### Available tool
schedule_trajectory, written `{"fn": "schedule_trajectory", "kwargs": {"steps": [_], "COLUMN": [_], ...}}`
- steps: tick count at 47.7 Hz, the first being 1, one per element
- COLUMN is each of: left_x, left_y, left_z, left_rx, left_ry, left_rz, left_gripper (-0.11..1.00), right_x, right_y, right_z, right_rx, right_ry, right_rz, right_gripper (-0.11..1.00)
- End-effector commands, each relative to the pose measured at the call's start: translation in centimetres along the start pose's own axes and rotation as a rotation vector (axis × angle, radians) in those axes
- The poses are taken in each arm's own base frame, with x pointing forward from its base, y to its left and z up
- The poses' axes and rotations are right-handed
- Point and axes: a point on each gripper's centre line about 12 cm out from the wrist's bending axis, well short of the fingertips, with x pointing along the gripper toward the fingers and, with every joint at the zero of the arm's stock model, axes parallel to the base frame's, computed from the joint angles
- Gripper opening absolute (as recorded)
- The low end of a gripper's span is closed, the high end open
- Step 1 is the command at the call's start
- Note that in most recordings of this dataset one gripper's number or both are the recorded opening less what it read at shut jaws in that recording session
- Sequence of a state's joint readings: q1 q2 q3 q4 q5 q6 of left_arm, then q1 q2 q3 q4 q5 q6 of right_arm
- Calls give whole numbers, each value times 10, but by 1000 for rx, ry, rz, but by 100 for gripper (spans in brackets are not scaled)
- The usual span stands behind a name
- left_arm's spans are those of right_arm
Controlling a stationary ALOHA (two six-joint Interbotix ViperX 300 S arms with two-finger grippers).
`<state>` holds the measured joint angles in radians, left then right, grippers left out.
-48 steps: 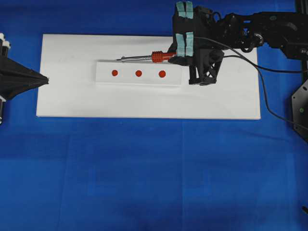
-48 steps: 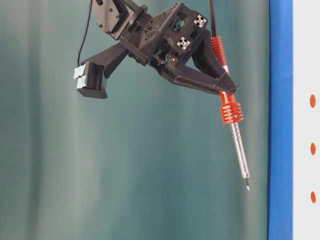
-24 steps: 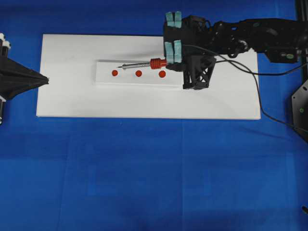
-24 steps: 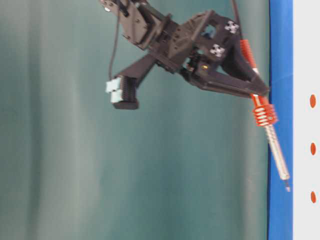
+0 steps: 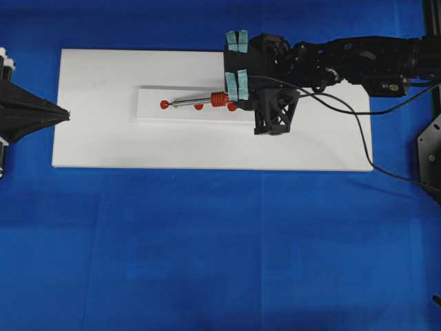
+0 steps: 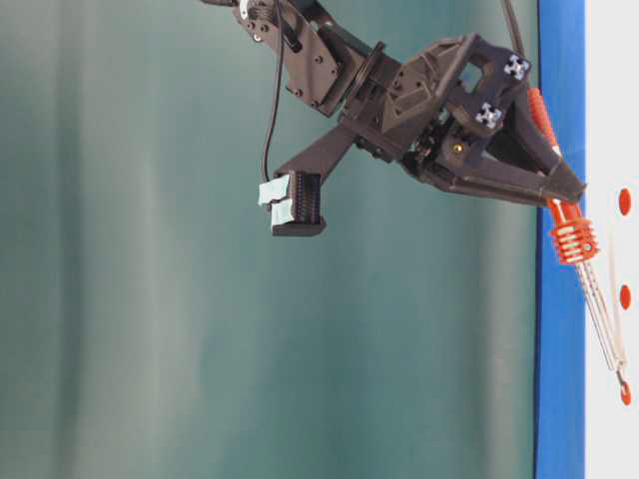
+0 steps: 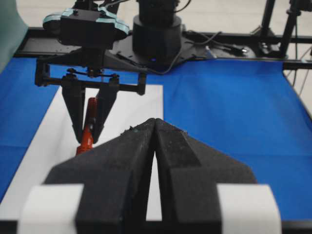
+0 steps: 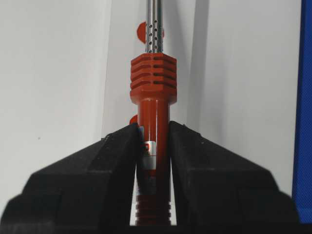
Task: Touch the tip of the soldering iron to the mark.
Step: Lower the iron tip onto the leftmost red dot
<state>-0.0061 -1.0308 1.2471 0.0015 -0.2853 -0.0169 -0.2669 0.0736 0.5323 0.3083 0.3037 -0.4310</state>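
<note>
My right gripper [image 5: 238, 101] is shut on the red-orange handle of the soldering iron [image 5: 219, 99]. The iron slopes down to the left over a white strip [image 5: 148, 114] that bears three red marks. Its tip [image 5: 169, 105] lies at the edge of the leftmost mark [image 5: 163, 104]; in the table-level view the tip [image 6: 621, 377] is right beside that mark [image 6: 625, 393]. I cannot tell whether they touch. The shaft partly covers the middle mark [image 5: 198, 107]. The right wrist view shows the jaws [image 8: 152, 131] clamped on the handle [image 8: 153, 78]. My left gripper [image 5: 65, 114] is shut and empty at the board's left edge.
The strip lies on a white board [image 5: 103, 145] on a blue table. The iron's black cord [image 5: 358, 131] trails from the right gripper across the board's right end. In the left wrist view the right arm's base [image 7: 156, 29] stands beyond the board.
My right gripper has moved left and down with the iron. The tip has gone from behind the strip to the leftmost mark. The left arm has not moved.
</note>
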Motion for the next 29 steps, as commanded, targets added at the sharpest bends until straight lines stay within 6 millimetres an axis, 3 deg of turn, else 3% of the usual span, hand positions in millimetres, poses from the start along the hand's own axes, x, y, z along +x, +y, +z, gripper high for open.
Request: {"fn": "schedule_trajectory", "kwargs": {"steps": [1,29], "left_x": [2,2], "left_y": [0,0], "left_z": [5,4], "left_rx": [1,3], "left_ry": [-12,-9], "left_rz": [-2,-2], "left_gripper": [0,0], "right_x": [-6,-5], "right_y": [-1,-2], "right_z": [14,13], "right_rx": [-2,-4], "right_ry": [-48,-35], "right_rz": [-8,-6], "right_gripper": [6,6]}}
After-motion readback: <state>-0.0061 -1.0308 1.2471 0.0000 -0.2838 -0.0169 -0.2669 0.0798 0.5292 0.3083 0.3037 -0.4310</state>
